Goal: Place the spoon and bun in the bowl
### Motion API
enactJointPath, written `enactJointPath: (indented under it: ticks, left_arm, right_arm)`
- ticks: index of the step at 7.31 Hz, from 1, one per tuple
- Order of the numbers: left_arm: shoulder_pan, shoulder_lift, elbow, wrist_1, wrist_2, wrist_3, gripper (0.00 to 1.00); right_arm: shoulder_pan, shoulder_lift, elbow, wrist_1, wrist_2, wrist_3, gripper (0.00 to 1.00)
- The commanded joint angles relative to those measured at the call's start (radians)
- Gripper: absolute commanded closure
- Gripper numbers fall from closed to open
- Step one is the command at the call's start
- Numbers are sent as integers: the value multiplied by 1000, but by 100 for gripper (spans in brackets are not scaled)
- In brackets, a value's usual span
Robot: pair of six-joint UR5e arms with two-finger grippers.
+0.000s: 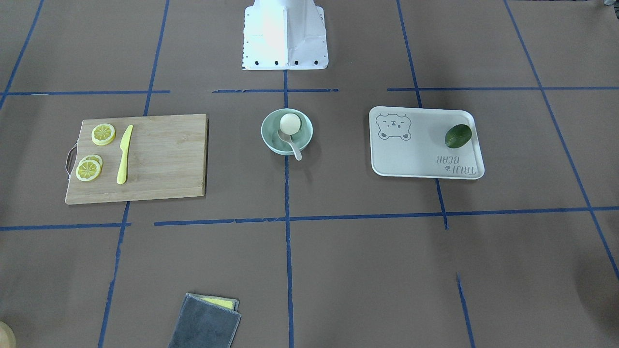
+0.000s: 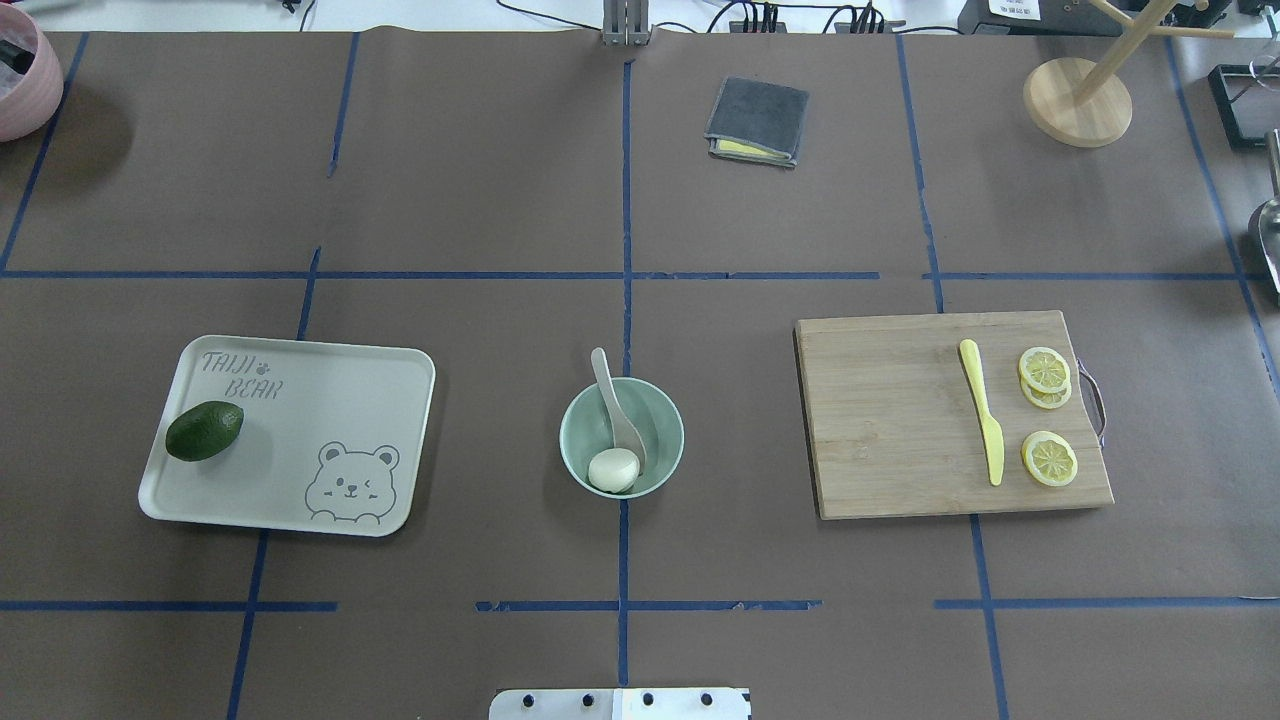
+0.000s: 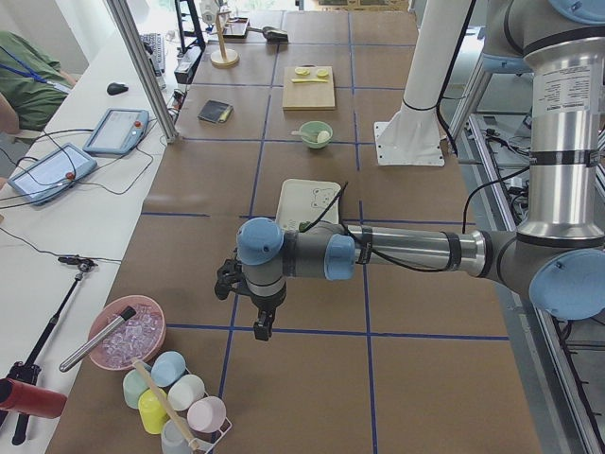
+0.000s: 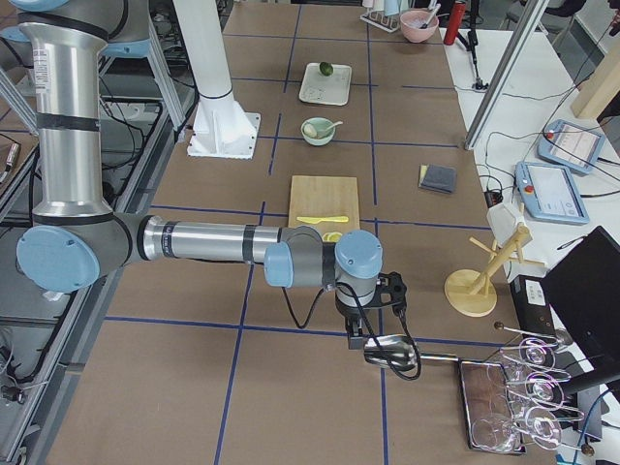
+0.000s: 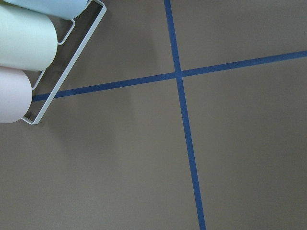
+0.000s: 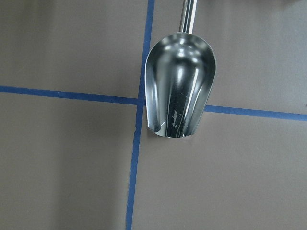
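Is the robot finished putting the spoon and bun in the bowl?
Looks finished. The bun sits inside the bowl, and the spoon lies in it too, its handle sticking out over the rim. Nothing is being carried: no arm shows near the bowl. Nothing seems left to do.

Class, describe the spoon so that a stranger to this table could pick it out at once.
Midway between the bear-print tray and the wooden cutting board stands a mint-green bowl. The spoon lies in it, scoop down beside the white bun, handle sticking out over the rim. It is off-white and deep-scooped, unlike the flat yellow knife on the board.
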Motion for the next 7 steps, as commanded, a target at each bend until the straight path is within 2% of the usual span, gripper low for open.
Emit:
enactJointPath:
  ticks: [1, 7]
  left_arm:
    - [0, 0, 1, 1, 0, 0, 0]
    - [0, 2, 4, -1, 0, 0, 0]
  right_arm:
    - [0, -6, 1, 12, 11, 34, 0]
    - [0, -4, 1, 0, 58, 31, 0]
